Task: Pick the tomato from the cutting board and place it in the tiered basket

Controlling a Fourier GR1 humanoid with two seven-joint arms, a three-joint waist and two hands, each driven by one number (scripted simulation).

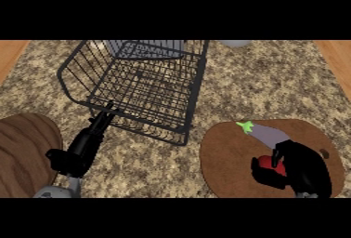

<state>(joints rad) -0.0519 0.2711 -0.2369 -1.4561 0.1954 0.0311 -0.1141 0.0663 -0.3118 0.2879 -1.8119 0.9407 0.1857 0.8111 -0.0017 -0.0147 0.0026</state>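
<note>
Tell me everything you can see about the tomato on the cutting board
The tomato is red, smooth and glossy, and only part of it shows: the right hand lies over it from the right, black fingers curled round its top and side. It sits on the round brown cutting board, right of the board's middle, just below the pale purple eggplant. Whether it touches the eggplant cannot be told. It has not been lifted clear of the board.

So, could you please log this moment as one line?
right hand: curled on red tomato | round wooden cutting board | black wire basket | left hand: idle
</note>
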